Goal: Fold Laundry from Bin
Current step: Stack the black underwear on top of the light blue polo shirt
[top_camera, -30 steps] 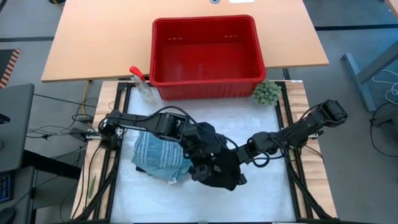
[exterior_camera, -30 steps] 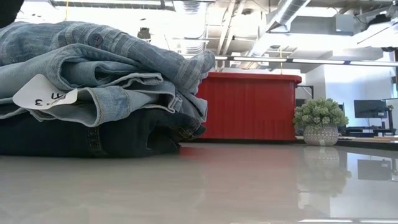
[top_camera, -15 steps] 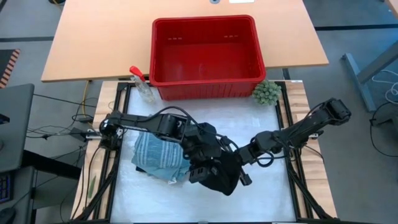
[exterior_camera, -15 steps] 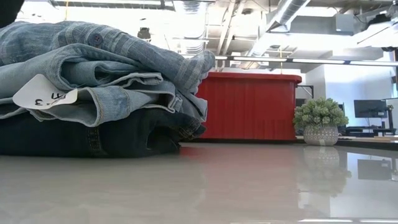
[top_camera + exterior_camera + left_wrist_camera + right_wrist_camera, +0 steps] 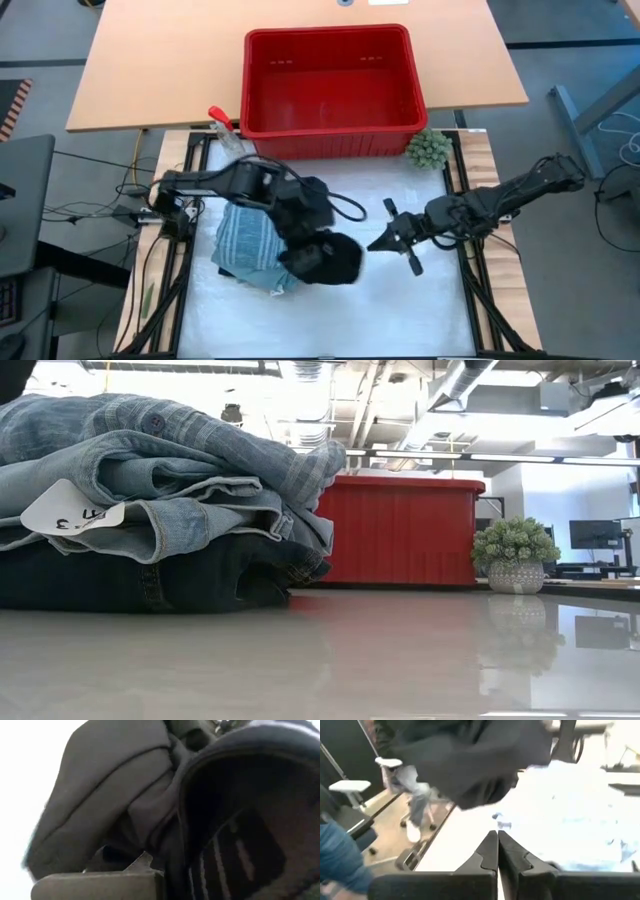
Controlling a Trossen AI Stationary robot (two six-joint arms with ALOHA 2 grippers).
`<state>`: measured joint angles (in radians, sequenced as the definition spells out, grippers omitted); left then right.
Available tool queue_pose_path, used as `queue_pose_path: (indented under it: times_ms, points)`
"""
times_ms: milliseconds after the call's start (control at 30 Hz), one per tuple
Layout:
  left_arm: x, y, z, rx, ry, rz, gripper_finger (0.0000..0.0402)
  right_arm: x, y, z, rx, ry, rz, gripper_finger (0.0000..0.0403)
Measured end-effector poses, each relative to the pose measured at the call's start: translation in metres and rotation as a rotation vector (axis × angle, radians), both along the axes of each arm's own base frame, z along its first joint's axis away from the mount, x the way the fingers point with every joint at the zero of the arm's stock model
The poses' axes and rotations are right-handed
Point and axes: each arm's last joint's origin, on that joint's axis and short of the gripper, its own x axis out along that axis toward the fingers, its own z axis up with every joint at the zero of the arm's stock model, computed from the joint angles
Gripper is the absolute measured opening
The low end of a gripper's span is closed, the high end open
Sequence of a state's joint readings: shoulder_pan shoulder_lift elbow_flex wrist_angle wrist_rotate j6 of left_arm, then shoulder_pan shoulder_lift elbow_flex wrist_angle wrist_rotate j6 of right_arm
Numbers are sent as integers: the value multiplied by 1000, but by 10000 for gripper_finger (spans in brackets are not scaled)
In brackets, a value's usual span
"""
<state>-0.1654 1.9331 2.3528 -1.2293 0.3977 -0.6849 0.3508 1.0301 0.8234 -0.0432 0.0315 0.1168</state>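
The black piece (image 5: 332, 262) hangs bunched at my left gripper (image 5: 312, 250), which is shut on it beside the right end of the folded stack (image 5: 245, 248). The stack, jeans (image 5: 150, 490) on top of a dark navy piece (image 5: 130, 580), rests on the white mat. The red bin (image 5: 330, 128) stands at the far side; nothing shows inside it. My right gripper (image 5: 374, 243) is shut with nothing in it, a little to the right of the black piece, its fingers (image 5: 490, 851) pointing toward the table's left edge. My left gripper holds a bunched fold of the black piece (image 5: 125, 805), coming at it slanting down from the table's left. The cloth drapes over the fingers and hides the place of contact. The piece hangs slack in a lump; whether its lower end touches the mat, I cannot tell.
A spray bottle (image 5: 228, 132) stands left of the bin and a potted green plant at its right corner. The white mat (image 5: 420, 310) lies bare on the near right. Metal frame rails (image 5: 465, 200) run along both sides.
My left gripper has shut on the black piece and carried it up and toward the table's left, next to the stack, where it now hangs bunched. My right gripper has come away from the black piece, drawing back toward the right edge and tipping up toward level.
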Motion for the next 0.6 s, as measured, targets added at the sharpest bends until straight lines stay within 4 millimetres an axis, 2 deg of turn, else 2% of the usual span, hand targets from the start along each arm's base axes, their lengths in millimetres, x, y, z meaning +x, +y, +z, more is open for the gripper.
queue_pose_path:
  times_ms: [133, 267, 467, 600]
  points:
    - [-37, 19, 11, -3, 164, 69, 20, -8, 2, -1, 9, 46, 14, 22]
    - [-65, 44, 22, 40, 246, 235, 20, -6, 8, -3, 7, 48, 37, 24]
    - [-86, 63, 40, -51, 204, 271, 20, 2, 16, -15, -8, 101, 51, 25]
    - [-87, 69, 40, -98, 212, 259, 20, 7, 22, -23, 1, 142, 57, 24]
